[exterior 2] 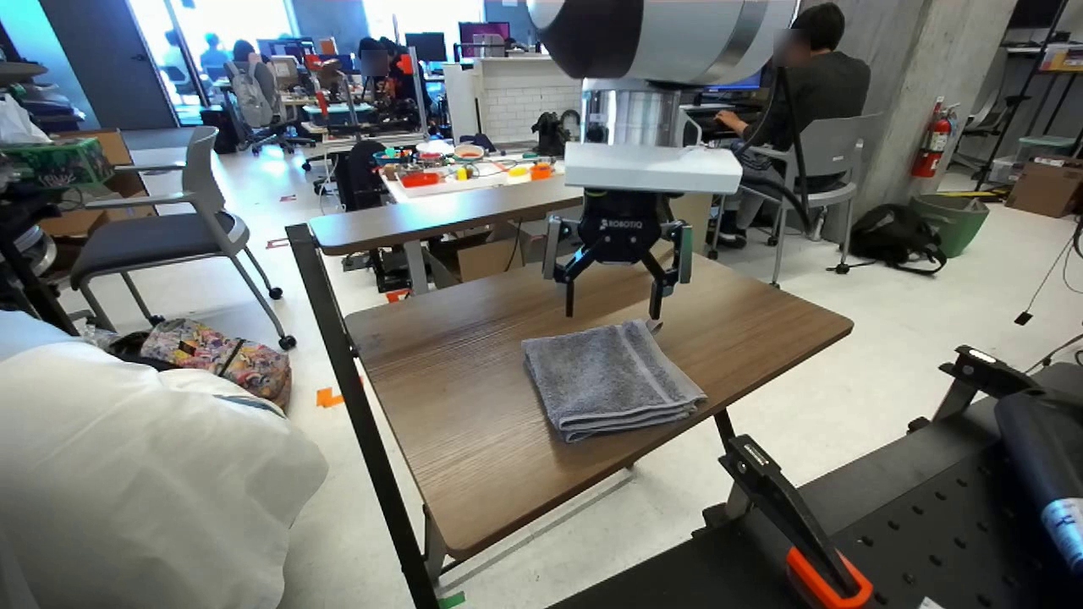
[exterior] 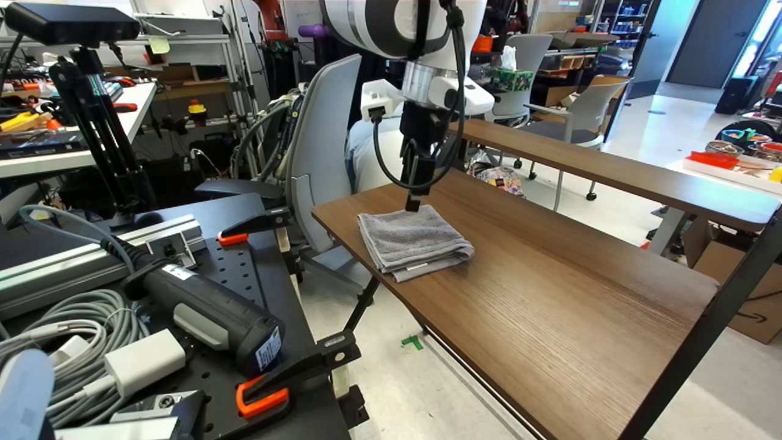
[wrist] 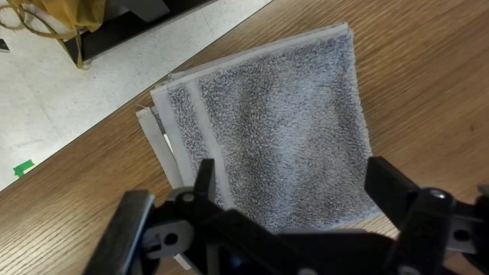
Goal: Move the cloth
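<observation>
Nearest in the wrist view, one pincer (wrist: 291, 172) with two black fingers (wrist: 389, 187), spread wide and holding nothing. Pointing straight down from one white-and-grey arm (exterior 2: 677, 42). Below, one grey folded cloth (wrist: 290, 130), lying flat near the edge of one brown worktop (wrist: 428, 95). Farther down, on pale floor (wrist: 42, 114), one green tape mark (wrist: 23, 167).

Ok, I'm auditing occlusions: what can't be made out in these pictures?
Grey folded terry cloth: lower edge partly hidden by the black two-fingered tool, wrist view.
White-and-black robot arm: cut off by the top edge, both exterior views.
White rectangular label: print too small, in an exterior view.
</observation>
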You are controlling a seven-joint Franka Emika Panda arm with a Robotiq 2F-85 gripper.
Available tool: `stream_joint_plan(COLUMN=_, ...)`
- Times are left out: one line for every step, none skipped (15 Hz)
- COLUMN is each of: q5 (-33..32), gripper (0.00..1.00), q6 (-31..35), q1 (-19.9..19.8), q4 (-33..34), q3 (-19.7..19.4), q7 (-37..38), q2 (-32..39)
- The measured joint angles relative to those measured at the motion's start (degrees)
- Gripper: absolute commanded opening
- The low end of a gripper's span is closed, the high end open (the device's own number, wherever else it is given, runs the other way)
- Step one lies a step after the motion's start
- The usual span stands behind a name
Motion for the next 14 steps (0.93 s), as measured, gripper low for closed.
stream_joint_plan(q5=0.00, gripper=1.00, q6=0.00, q1=0.30, q4=0.64, q3=-0.35, q7=0.06, q2=0.87)
stream_joint_plan(q5=0.00, gripper=1.00, q6=0.00, q1=0.64, q4=1.21, q3=-0.72, q7=0.10, q2=1.67)
stream_joint_plan(q5=0.00, gripper=1.00, q6=0.05, q1=0.90, q4=1.66, q3=-1.01, q7=0.11, q2=2.42)
stream_joint_plan(q5=-0.01, gripper=1.00, q6=0.53, q1=1.12, q4=2.14, q3=-1.23, q7=0.11, q2=3.19)
stream_joint_plan(q5=-0.01, gripper=1.00, q6=1.41, q1=1.31, q4=2.45, q3=-1.40, q7=0.11, q2=3.97)
stream_joint_plan(q5=-0.01, gripper=1.00, q6=2.39, q1=1.39, q4=2.84, q3=-1.49, q7=0.11, q2=4.82)
stream_joint_plan(q5=-0.01, gripper=1.00, q6=3.52, q1=1.41, q4=3.10, q3=-1.51, q7=0.11, q2=5.64)
stream_joint_plan(q5=0.01, gripper=1.00, q6=4.77, q1=1.41, q4=3.37, q3=-1.54, q7=0.11, q2=6.46)
stream_joint_plan(q5=0.09, gripper=1.00, q6=6.35, q1=1.41, q4=3.54, q3=-1.55, q7=0.11, q2=7.21)
stream_joint_plan(q5=0.12, gripper=1.00, q6=7.96, q1=1.41, q4=3.67, q3=-1.55, q7=0.11, q2=7.88)
stream_joint_plan(q5=0.14, gripper=1.00, q6=9.27, q1=1.41, q4=3.69, q3=-1.55, q7=0.11, q2=8.41)
stream_joint_plan(q5=0.14, gripper=1.00, q6=10.58, q1=1.41, q4=3.75, q3=-1.55, q7=0.11, q2=8.89)
stream_joint_plan(q5=0.14, gripper=1.00, q6=11.65, q1=1.41, q4=3.81, q3=-1.55, q7=0.11, q2=9.32)
stream_joint_plan(q5=0.14, gripper=1.00, q6=12.69, q1=1.41, q4=3.87, q3=-1.55, q7=0.11, q2=9.72)
